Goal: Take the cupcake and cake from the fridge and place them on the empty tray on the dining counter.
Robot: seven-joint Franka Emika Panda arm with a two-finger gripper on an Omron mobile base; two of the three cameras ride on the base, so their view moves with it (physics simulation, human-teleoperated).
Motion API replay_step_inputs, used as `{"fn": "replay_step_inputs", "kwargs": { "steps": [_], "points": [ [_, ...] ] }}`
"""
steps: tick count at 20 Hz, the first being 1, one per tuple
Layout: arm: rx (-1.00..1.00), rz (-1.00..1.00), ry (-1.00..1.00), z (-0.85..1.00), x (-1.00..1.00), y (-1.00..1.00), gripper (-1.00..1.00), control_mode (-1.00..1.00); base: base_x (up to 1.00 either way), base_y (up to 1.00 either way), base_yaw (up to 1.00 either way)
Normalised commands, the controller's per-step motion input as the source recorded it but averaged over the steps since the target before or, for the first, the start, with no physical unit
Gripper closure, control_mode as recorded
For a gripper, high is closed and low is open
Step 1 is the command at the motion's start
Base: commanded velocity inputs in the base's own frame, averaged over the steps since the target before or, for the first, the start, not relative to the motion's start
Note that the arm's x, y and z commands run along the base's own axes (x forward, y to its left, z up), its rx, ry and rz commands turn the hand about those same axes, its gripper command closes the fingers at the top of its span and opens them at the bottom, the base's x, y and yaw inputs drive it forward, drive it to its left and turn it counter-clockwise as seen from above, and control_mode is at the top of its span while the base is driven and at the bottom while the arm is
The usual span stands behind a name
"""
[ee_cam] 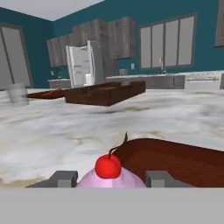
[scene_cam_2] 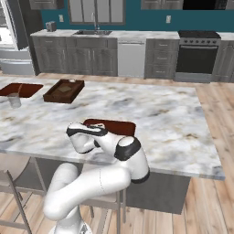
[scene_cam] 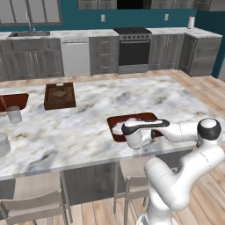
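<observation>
Pink-frosted cupcake (ee_cam: 112, 176) pinched between gripper (ee_cam: 112, 179) fingers | at near rim of tray (ee_cam: 183, 164) | tray on dining counter (scene_cam: 88, 132)

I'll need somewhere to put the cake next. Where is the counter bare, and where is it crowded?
The counter is bare right of the box tray and beyond the flat tray. Crowded: the flat tray's near end, where the gripper sits with the cupcake between its fingers, and the far left, with a glass and another flat tray.
</observation>
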Motion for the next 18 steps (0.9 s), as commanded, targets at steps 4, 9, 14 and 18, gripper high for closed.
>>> {"fn": "replay_step_inputs", "kwargs": {
  "steps": [4, 9, 14, 18],
  "points": [
    [0.00, 0.00, 0.00, -0.32, 0.24, 0.01, -1.00, -1.00, 0.00, 0.00, 0.00],
    [0.00, 0.00, 0.00, -0.19, 0.02, 0.00, -1.00, -1.00, 0.00, 0.00, 0.00],
    [0.00, 0.00, -0.01, 0.01, -0.07, -0.02, -1.00, -1.00, 0.00, 0.00, 0.00],
    [0.00, 0.00, -0.05, 0.42, -0.20, -0.06, -1.00, -1.00, 0.00, 0.00, 0.00]
  ]
}}
